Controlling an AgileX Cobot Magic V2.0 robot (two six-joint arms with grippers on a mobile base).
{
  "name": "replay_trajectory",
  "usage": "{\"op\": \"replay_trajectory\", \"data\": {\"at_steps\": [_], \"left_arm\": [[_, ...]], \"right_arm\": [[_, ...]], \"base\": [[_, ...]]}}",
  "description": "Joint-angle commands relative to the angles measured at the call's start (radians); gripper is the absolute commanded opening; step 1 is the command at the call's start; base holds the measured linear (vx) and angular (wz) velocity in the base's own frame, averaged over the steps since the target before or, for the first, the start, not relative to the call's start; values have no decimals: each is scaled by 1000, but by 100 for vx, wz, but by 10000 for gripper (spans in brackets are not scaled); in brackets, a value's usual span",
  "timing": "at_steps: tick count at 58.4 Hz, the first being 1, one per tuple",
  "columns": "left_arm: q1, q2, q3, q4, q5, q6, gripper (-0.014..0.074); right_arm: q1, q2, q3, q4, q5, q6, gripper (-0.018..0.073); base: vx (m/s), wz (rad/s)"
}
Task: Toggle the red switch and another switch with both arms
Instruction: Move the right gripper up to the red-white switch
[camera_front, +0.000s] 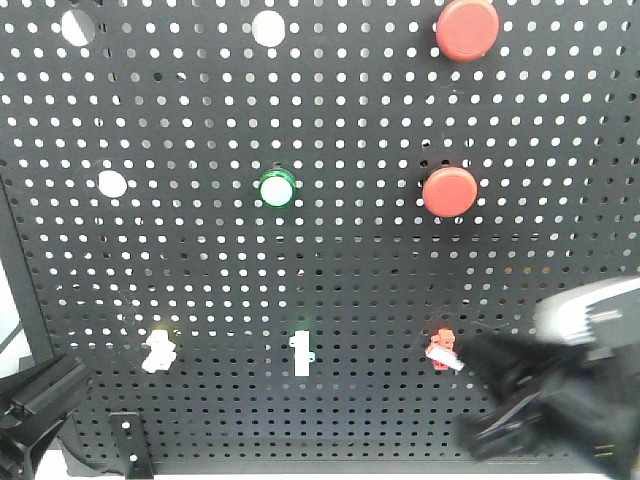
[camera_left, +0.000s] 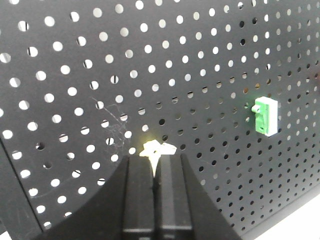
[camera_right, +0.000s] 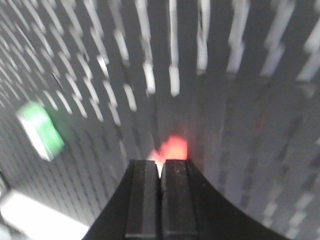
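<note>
Two clenched pincers at lower centre: left pincer aimed at the yellow switch, right pincer beside the red switch; toggling apparently unfinished.

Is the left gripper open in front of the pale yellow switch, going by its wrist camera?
No, the left gripper has its two black fingers pressed together with no gap between them, tips aimed at the pale yellow switch.

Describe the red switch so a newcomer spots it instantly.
On the black pegboard, look along the bottom row of three small switches. The red switch is rightmost, under the two big round red buttons: tiny red base, white lever tip.
</note>
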Motion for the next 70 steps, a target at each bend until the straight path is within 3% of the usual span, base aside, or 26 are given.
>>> {"op": "replay_trajectory", "data": {"at_steps": [1,14,28,46,61,70], "left_arm": [[-5,-9,-26,-14,-74,-10,2],[-5,-9,-26,-14,-74,-10,2],[-5,-9,-26,-14,-74,-10,2],[-5,-9,-26,-14,-74,-10,2],[-5,-9,-26,-14,-74,-10,2],[-5,-9,-26,-14,-74,-10,2]], "right_arm": [[-6,-23,-33,4,-75,-2,-6],[-6,55,-39,6,-203,-2,-6],[-8,174,-74,6,-203,-12,-6],[-2,203,-62,5,-42,0,-6],[157,196,-44,1,33,-11,-6],[167,189,-44,5,31,-5,-6]], "base": [[0,0],[0,0],[0,0],[0,0],[0,0],[0,0]]}}
